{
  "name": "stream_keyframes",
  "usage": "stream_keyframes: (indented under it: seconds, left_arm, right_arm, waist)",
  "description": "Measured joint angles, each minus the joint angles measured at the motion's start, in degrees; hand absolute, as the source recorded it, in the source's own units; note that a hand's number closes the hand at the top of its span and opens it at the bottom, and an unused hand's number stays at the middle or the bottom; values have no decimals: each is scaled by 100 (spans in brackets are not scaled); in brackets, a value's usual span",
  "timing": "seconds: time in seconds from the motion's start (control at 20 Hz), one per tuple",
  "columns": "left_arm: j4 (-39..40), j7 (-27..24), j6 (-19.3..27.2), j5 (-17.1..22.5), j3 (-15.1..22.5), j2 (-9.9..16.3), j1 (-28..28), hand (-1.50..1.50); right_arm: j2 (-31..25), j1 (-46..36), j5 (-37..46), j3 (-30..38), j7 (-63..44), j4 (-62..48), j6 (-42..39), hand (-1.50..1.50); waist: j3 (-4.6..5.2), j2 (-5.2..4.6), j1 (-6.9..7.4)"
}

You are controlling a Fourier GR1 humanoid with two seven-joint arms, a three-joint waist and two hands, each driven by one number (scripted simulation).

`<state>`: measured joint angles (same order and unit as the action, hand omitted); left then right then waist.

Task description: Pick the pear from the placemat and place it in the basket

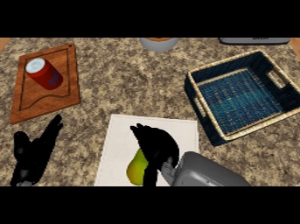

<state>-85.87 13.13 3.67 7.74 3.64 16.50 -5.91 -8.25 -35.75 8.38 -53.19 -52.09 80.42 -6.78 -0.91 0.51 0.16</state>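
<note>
Head view: you're looking steeply down on a speckled counter (152, 92). R hand (155, 146) sits over the white mat (178, 131) at bottom centre, grey forearm coming in from lower right. Its black fingers are extended over the pear (137, 168), not yet wrapped round it; pear's yellow-green left flank shows past the fingers, rest hidden by the hand. Pear is on the mat, lower half of it, near the bottom edge of view; can't tell whether it's lifted or resting on the mat. L hand (33, 151) at lower left, on bare counter well apart from the mat, fingers straight and spread, pointing up-right, holding nothing, resting. Basket (207, 111) at right, dark blue weave w/ pale rim and cut-out handles, set at an angle, nothing visible inside but its blue woven floor. Its near-left corner lies just beside the mat's upper-right corner. Board (58, 98), brown wood, upper left, tilted a little; a red can (44, 73) w/ silver top stands upright on the board's upper part. At top centre a grey cup-like thing (158, 43) w/ orange inside, cut by the frame edge. Top right a light grey flat object (254, 40), only partly seen, can't ID it. Wood strips show at both upper corners.
</note>
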Motion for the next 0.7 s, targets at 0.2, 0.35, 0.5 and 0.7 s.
stream_keyframes:
  seconds: [0.2, 0.35, 0.5, 0.7]
  left_arm:
    - [45, -75, -67, 0, -39, -13, -2, 0]
    - [-34, 57, -2, -73, -6, -57, 9, 0]
    - [-76, 66, 21, -136, -5, -71, -26, 0]
    - [-34, -44, 2, -169, -31, -111, -57, 0]
  right_arm:
    - [198, 50, 145, 46, -22, -97, 4, -150]
    - [111, 145, 247, 81, 175, -104, -85, 150]
    - [206, 66, 519, 9, 471, -320, -92, 150]
    - [221, 25, 881, -52, 764, -522, -51, 150]
  waist:
    - [-6, 5, -3]
    - [1, 2, -9]
    - [8, 1, 14]
    - [4, 11, 11]
